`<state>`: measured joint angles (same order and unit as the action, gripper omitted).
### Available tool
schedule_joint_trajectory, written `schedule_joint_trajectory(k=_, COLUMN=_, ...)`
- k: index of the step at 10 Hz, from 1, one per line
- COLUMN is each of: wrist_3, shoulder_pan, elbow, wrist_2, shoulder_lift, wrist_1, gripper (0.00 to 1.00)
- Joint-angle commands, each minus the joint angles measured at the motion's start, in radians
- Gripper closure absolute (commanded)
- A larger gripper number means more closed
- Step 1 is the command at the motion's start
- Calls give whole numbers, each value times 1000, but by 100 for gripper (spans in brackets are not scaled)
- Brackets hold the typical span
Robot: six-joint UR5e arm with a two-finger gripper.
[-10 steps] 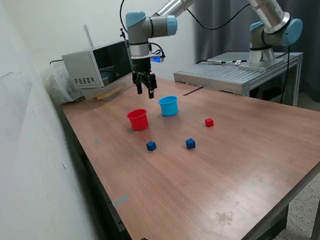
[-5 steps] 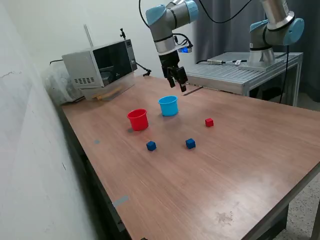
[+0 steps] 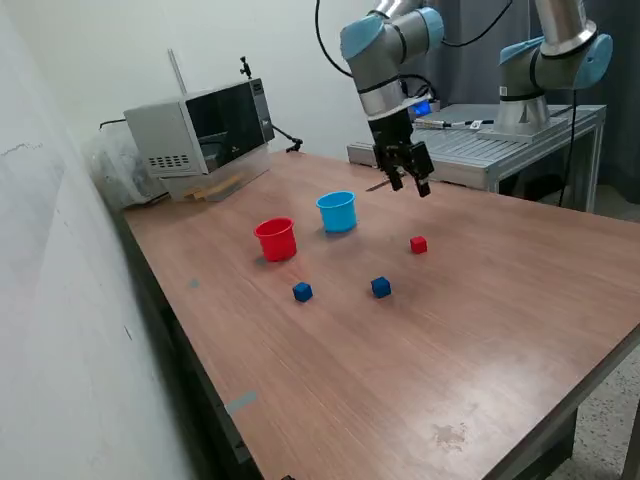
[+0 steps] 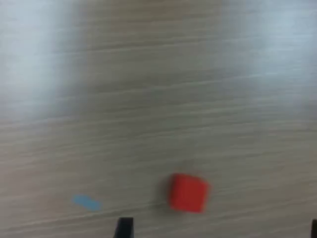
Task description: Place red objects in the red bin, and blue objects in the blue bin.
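In the exterior view, the red cup (image 3: 276, 240) and the light blue cup (image 3: 338, 212) stand upright side by side on the wooden table. One red cube (image 3: 418, 244) lies to the exterior view's right of the blue cup. Two dark blue cubes (image 3: 302, 291) (image 3: 380, 287) lie nearer the front. A second red cube is not in view. My gripper (image 3: 411, 182) hangs open and empty above the table, just behind the red cube. The blurred wrist view shows the red cube (image 4: 188, 192) on the wood near my gripper (image 4: 219, 231), whose fingertips (image 4: 124, 227) stand wide apart.
A white microwave-like box (image 3: 198, 128) stands at the table's back left. A metal bench (image 3: 470, 150) carrying a second robot arm (image 3: 548, 60) is behind the table. A wall runs along the exterior view's left. A small blue mark (image 4: 86, 202) is on the wood.
My gripper has swung from above the red cup toward the exterior view's right, past the blue cup, to a spot behind the red cube. Cups and cubes have not moved.
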<state>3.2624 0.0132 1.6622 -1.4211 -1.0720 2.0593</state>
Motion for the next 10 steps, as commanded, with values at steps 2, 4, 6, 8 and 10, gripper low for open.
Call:
schedule_joint_trajectory(k=2, wrist_3=65, shoulder_pan=-41, elbow=8, wrist_2=31, shoulder_lift=73, wrist_1=99, gripper=0)
schedule_joint_trajectory(k=4, wrist_3=68, shoulder_pan=-29, elbow=4, wrist_2=27, shoulder_lift=133, wrist_1=142, gripper=0)
schedule_joint_trajectory(k=6, wrist_3=69, shoulder_pan=-13, elbow=4, wrist_2=24, shoulder_lift=170, wrist_1=154, gripper=0)
schedule_joint_trajectory(k=8, wrist_3=69, shoulder_pan=-9, elbow=13, wrist_2=22, shoulder_lift=172, wrist_1=160, gripper=0)
schedule_joint_trajectory(k=10, wrist_3=69, shoulder_pan=2, elbow=14, wrist_2=17, shoulder_lift=176, wrist_1=171, gripper=0)
